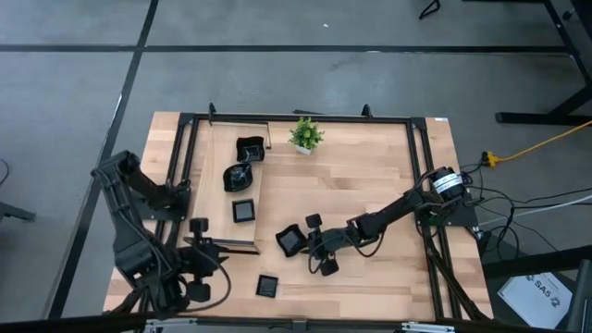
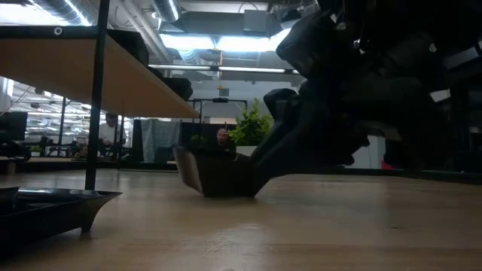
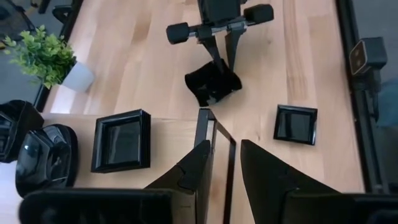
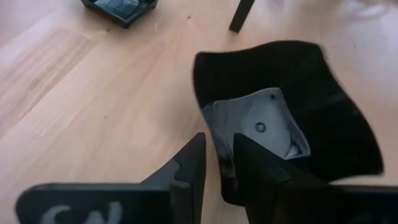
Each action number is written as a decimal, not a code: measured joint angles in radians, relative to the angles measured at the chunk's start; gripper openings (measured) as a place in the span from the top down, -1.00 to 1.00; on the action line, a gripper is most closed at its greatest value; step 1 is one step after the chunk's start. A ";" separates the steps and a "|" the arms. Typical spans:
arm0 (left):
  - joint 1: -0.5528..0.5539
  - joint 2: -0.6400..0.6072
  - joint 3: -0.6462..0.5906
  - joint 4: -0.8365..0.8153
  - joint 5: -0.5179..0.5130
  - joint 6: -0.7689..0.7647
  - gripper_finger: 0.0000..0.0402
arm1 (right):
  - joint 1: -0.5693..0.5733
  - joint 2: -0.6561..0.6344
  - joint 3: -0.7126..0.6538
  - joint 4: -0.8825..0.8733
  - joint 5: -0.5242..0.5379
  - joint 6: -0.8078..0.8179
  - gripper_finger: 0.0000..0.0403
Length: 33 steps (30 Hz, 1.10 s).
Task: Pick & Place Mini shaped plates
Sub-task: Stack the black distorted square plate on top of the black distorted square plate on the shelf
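Plates sat stacked [image 1: 244,211] left of the potted plant [image 1: 305,134]; the left gripper [image 1: 205,242], fingers slightly apart on nothing, waited below them. Farther right, still left of the plant, the right gripper [image 1: 302,240] was closing on the rim of a wavy-rimmed plate [image 1: 289,240], tilted on the table [image 1: 370,185].

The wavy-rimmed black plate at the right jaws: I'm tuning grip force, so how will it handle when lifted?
The wavy-rimmed plate looks rigid, so it shouldn't flex. Its glossy surface may slip. Once held by one rim in the right gripper, it will probably tilt.
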<state>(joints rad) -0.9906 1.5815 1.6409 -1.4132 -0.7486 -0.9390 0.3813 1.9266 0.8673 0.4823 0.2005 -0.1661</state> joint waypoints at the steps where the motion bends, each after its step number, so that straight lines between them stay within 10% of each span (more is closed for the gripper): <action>1: 0.001 0.005 0.000 0.000 0.003 0.000 0.59 | 0.000 0.000 0.000 0.001 0.001 0.000 0.60; 16: 0.008 0.022 0.000 0.011 0.010 0.042 0.60 | -0.005 -0.031 0.010 0.049 -0.108 0.039 0.97; 33: 0.160 0.055 0.000 0.371 0.234 0.517 0.40 | 0.031 -0.123 0.280 -0.302 -0.301 -0.053 0.99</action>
<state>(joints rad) -0.8302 1.6366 1.6409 -1.0422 -0.5150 -0.4221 0.4128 1.8034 1.1470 0.1807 -0.1003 -0.2195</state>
